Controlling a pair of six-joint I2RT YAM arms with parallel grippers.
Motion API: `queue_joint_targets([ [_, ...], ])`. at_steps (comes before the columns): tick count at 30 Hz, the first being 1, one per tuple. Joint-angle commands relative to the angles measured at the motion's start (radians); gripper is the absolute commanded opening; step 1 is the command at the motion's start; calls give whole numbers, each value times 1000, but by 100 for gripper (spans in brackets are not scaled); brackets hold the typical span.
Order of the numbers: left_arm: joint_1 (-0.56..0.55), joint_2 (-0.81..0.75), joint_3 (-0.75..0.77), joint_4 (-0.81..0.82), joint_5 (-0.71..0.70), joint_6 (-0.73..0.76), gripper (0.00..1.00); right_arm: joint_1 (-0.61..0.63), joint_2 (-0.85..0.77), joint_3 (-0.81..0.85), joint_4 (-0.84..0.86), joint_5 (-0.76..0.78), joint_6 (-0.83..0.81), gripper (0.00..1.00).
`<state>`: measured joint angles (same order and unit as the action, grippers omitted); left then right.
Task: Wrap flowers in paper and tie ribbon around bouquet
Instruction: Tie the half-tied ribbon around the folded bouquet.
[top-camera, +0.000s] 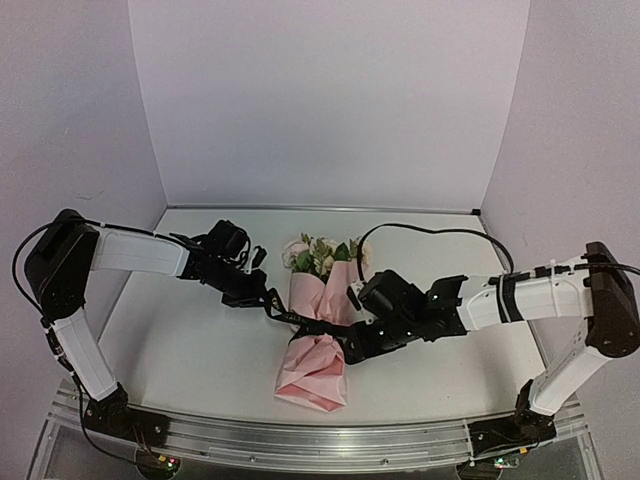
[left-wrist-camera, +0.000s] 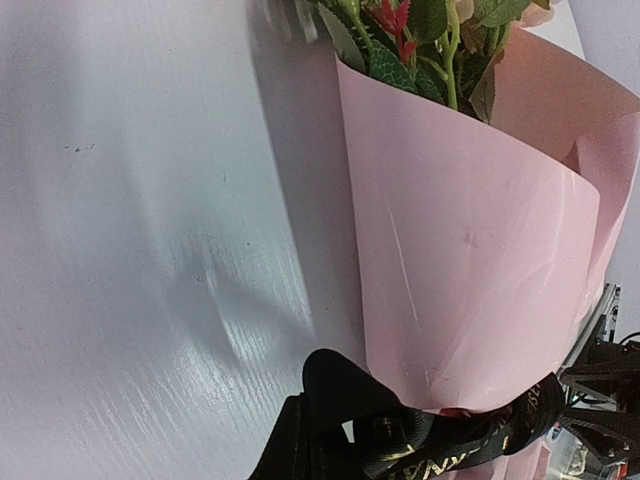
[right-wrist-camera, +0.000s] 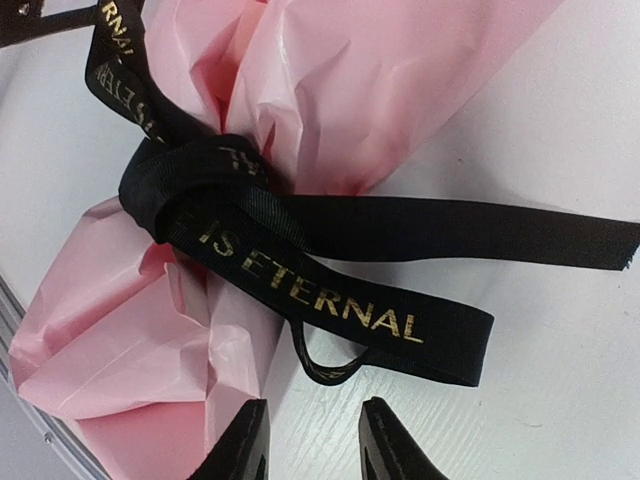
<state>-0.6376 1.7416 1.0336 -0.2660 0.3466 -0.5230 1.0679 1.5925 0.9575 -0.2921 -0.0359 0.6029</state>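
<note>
Left tool (top-camera: 270, 298) closed, tip at ribbon (right-wrist-camera: 330, 300) on left side of bouquet (top-camera: 318, 365); grip on it not discernible. Bouquet lies mid tabletop (top-camera: 180, 340), flowers (top-camera: 322, 255) at far end, ribbon knotted around waist of pink paper (left-wrist-camera: 470, 250). Right tool (right-wrist-camera: 312, 445) narrowly parted, empty, just beside ribbon tail

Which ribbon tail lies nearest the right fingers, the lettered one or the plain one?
The lettered tail, folded back just above the right fingers; the plain tail runs off farther up.
</note>
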Motion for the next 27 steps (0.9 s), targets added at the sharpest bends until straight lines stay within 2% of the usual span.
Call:
queue_joint_targets([
  [1,3,-4,43,-14,5,12,0,3,1,-5,-1,20,-29,31],
  [16,3,-2,46,-21,2,12,0,16,115,75,-1,-4,-97,33],
  [23,3,1,47,-21,3,12,0,21,156,126,-19,7,-132,38],
  [27,3,0,50,-21,3,12,0,21,190,151,-19,-5,-136,35],
])
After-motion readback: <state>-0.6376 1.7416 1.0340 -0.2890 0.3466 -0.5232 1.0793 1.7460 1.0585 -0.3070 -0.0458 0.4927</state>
